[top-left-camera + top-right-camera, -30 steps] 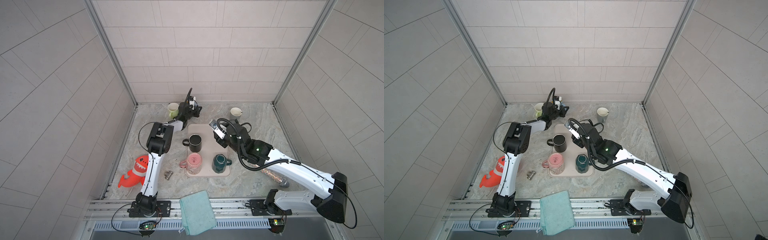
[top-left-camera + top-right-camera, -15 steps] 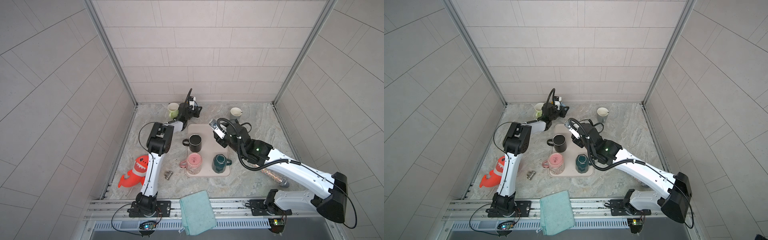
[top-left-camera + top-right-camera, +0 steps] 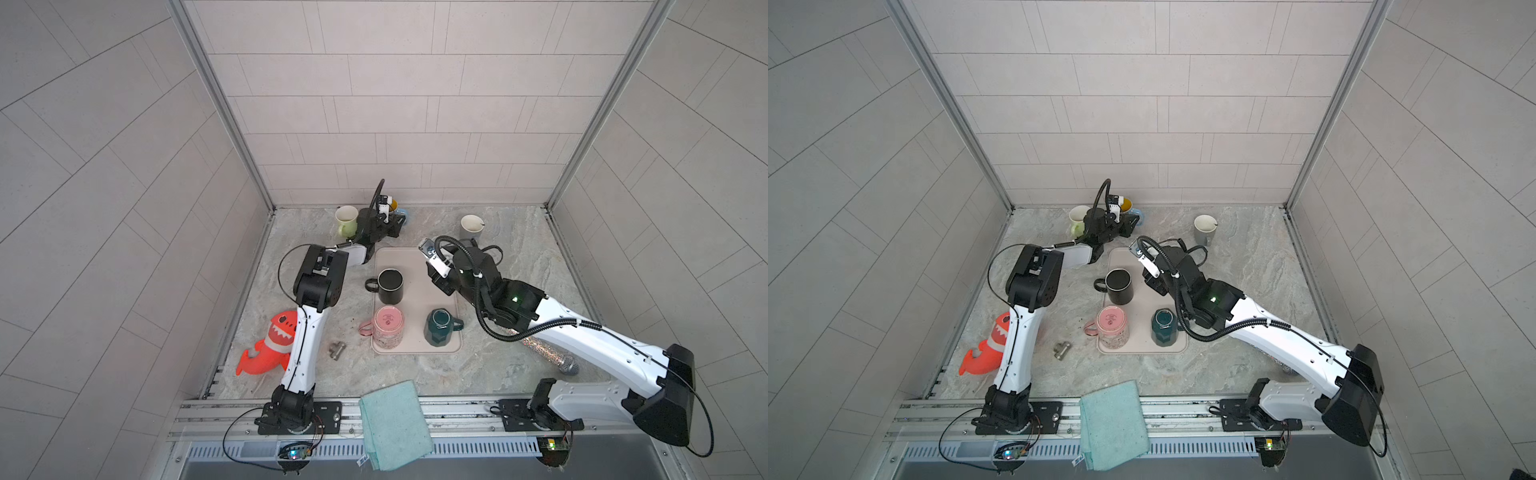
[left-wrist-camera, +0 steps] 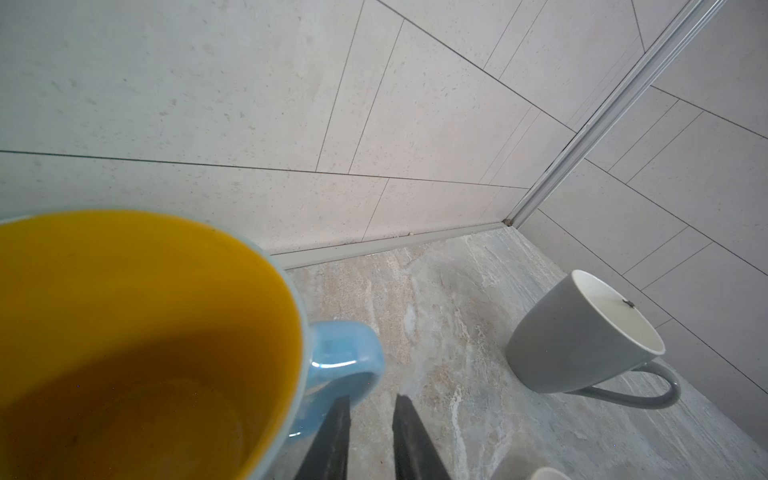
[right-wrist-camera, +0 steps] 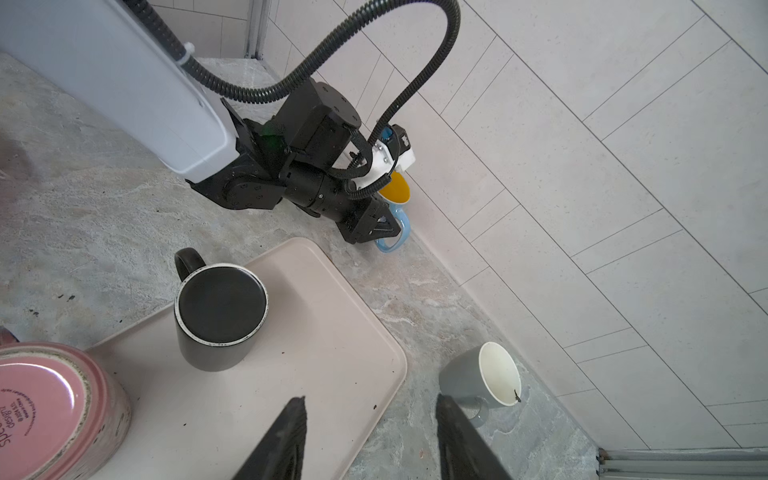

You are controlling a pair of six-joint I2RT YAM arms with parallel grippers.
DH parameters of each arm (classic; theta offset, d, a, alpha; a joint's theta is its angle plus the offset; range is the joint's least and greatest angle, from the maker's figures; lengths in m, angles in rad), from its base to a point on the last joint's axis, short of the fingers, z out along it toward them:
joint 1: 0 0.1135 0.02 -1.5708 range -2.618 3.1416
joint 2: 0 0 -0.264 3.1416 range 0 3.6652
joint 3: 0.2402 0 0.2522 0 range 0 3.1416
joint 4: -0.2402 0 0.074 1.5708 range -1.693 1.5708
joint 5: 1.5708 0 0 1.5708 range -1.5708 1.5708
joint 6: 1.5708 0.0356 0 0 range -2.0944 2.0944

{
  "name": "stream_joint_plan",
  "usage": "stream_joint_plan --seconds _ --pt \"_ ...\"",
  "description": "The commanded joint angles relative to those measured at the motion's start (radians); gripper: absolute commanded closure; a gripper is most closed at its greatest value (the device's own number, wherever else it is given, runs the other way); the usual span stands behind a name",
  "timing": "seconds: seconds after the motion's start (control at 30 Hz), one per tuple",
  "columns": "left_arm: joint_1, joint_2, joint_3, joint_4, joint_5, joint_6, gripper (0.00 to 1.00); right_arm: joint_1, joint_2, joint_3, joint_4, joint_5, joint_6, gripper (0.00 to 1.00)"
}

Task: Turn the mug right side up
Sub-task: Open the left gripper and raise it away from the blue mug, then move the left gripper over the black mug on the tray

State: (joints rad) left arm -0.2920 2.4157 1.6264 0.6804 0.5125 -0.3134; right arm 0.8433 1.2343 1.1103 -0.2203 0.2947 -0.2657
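A blue mug [image 4: 145,332] with a yellow inside stands upright by the back wall, seen in both top views [image 3: 393,205] [image 3: 1125,204]. Its blue handle [image 4: 345,357] faces my left gripper [image 4: 372,399]. That gripper is open by a narrow gap with only floor between its fingers, and one fingertip [image 4: 343,401] sits right at the handle's edge. In the right wrist view the left gripper [image 5: 374,226] lies low beside the mug [image 5: 395,193]. My right gripper [image 5: 371,399] hovers open over a corner of the pink tray [image 5: 332,332], holding nothing.
On the tray [image 3: 415,266] a black mug [image 3: 390,284] stands upright, and a pink mug [image 3: 387,326] and a dark green mug [image 3: 439,328] stand upside down. A pale green mug [image 3: 346,220] and a grey mug [image 3: 471,227] stand at the back. An orange shark toy [image 3: 270,349] and a teal cloth [image 3: 395,424] lie near the front.
My left gripper's jaws have parted a little and let go of the blue mug's handle. The right arm has not moved.
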Motion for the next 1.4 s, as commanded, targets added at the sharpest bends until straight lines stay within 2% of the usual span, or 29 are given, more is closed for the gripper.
stream_joint_plan --seconds 0.0,0.23,0.37,0.5,0.6,0.73,0.83,0.93,1.0,1.1,1.37 --pt "0.002 -0.062 -0.029 0.044 0.027 0.006 0.75 -0.004 -0.020 -0.013 0.022 -0.001 0.020 0.49" --pt "-0.011 -0.194 -0.160 0.140 0.041 -0.045 0.73 -0.003 -0.040 -0.025 0.023 -0.007 0.032 0.49" --pt "-0.024 -0.347 -0.268 0.208 0.040 -0.105 0.71 -0.003 -0.067 -0.035 0.024 -0.016 0.049 0.48" --pt "-0.029 -0.544 -0.349 0.144 0.053 -0.191 0.71 -0.002 -0.091 -0.032 -0.002 -0.031 0.086 0.47" --pt "-0.030 -0.705 -0.351 -0.116 0.067 -0.246 0.71 -0.002 -0.095 -0.017 -0.051 -0.049 0.134 0.44" --pt "-0.031 -0.887 -0.279 -0.661 0.050 -0.254 0.70 -0.002 -0.093 -0.002 -0.110 -0.075 0.200 0.38" --pt "-0.029 -0.979 -0.214 -1.056 -0.042 -0.220 0.63 -0.002 -0.093 0.000 -0.132 -0.098 0.233 0.35" --pt "-0.024 -1.031 -0.162 -1.348 -0.144 -0.204 0.59 -0.002 -0.092 0.000 -0.143 -0.120 0.263 0.33" --pt "-0.020 -1.047 -0.156 -1.476 -0.167 -0.218 0.57 -0.002 -0.088 0.002 -0.149 -0.132 0.279 0.32" --pt "0.006 -1.052 -0.185 -1.580 -0.151 -0.287 0.55 -0.002 -0.088 0.005 -0.163 -0.141 0.302 0.31" --pt "0.071 -1.009 -0.297 -1.617 -0.009 -0.518 0.52 -0.001 -0.121 -0.009 -0.189 -0.134 0.336 0.30"
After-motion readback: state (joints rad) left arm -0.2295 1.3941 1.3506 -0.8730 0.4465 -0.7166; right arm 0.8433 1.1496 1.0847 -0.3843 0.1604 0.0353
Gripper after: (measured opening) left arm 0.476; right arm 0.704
